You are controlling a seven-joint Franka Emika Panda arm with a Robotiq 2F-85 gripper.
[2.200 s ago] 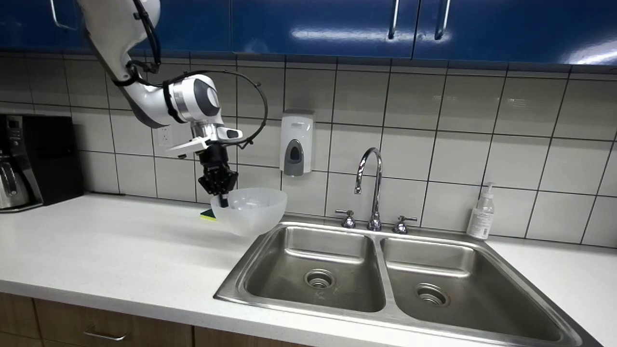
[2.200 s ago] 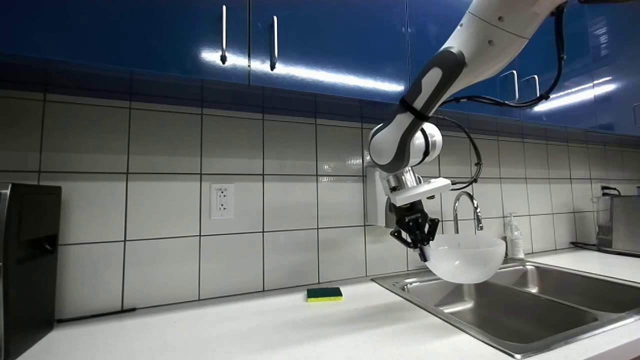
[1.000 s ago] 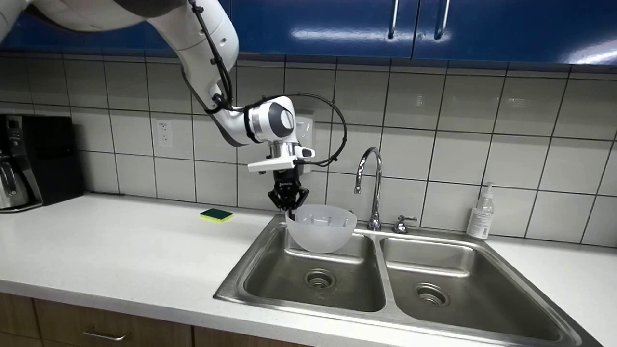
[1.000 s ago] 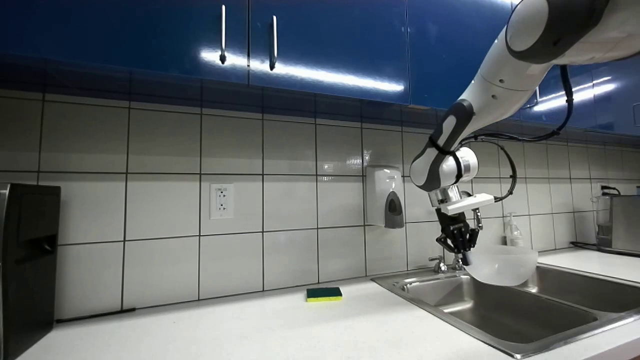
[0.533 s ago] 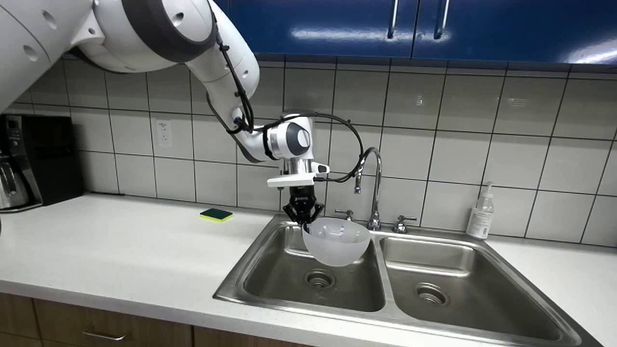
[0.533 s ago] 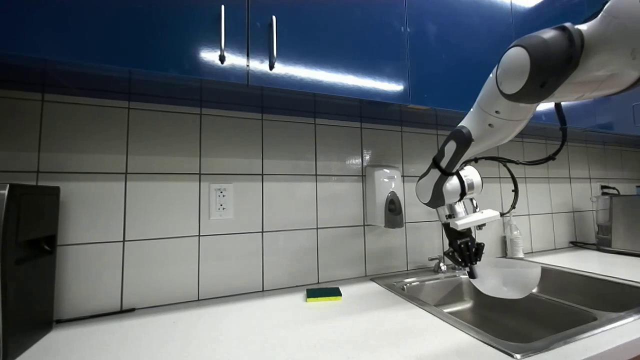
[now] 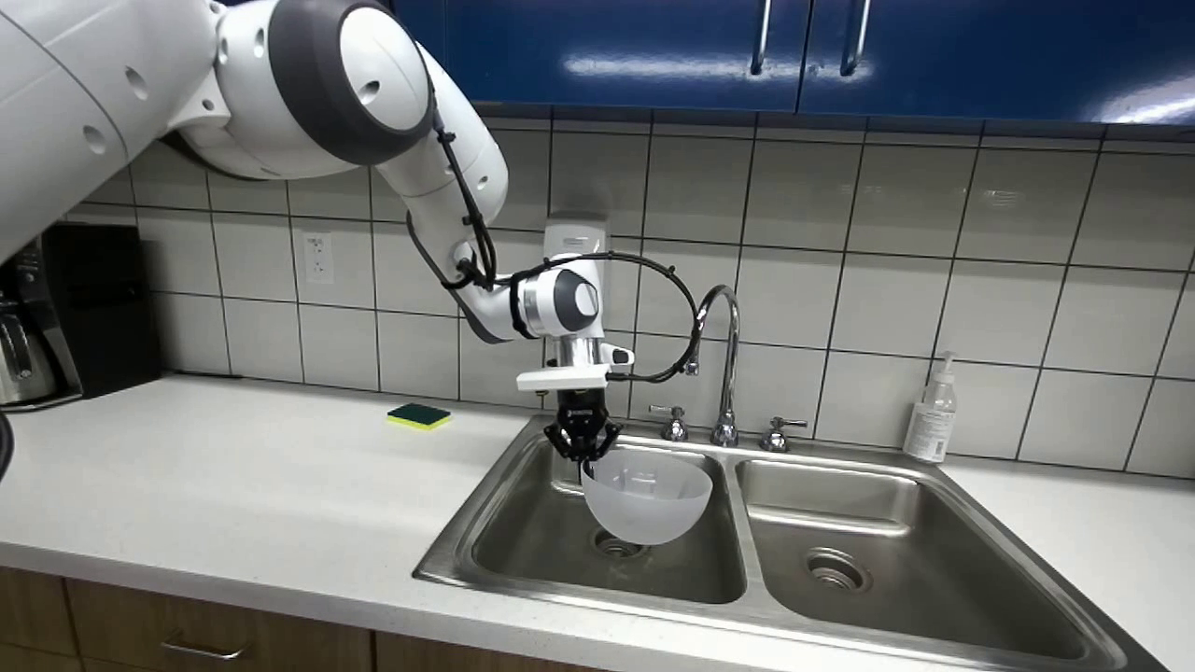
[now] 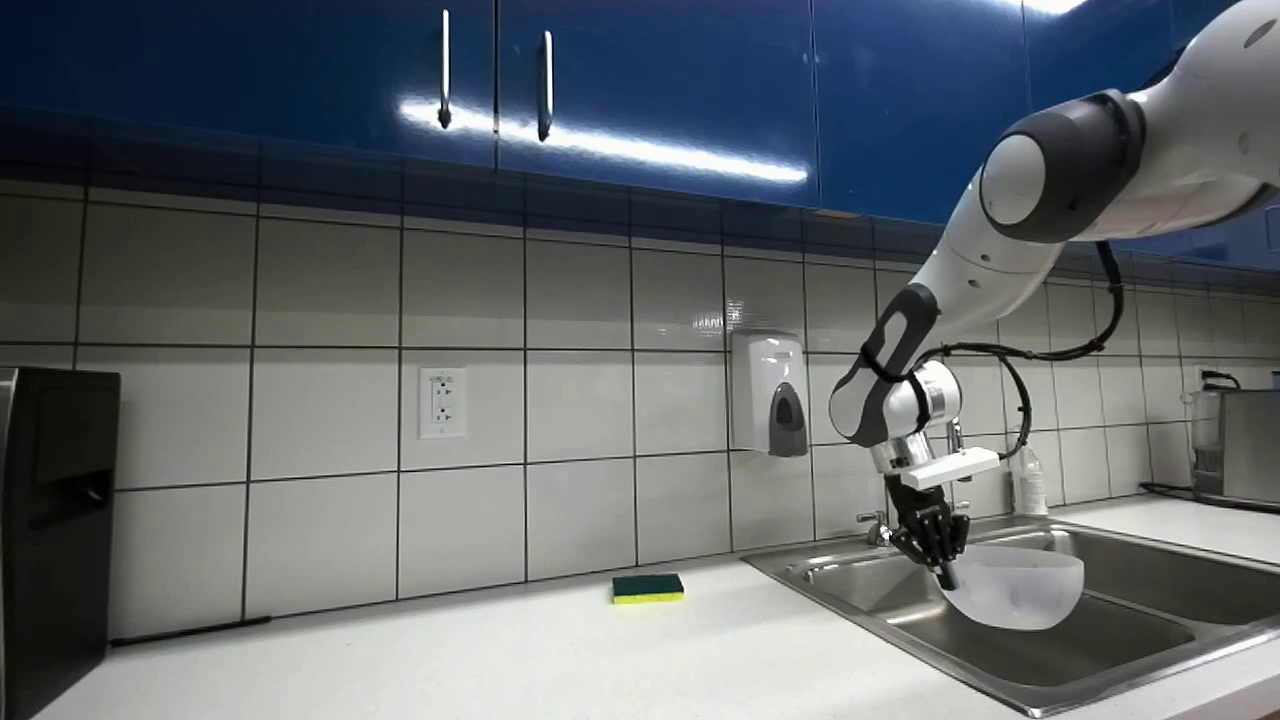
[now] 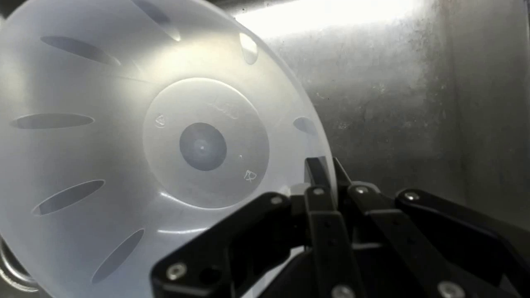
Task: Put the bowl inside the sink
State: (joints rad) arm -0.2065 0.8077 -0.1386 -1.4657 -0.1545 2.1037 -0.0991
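While gripping the bowl [image 9: 203, 145] by its rim with the end effector [image 9: 328, 167], holds it over the sink [image 7: 758, 579], molded markings [image 9: 249, 176] and all (too faint to read).

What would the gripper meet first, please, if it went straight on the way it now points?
The gripper points downward, holding the bowl, which would probably first meet the floor of the sink basin nearer the sponge; the clearance is hard to judge.

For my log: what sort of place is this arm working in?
Most likely a kitchen, perhaps a shared workplace one: a double-basin sink, plus what look like a coffee maker and a wall-mounted soap dispenser.
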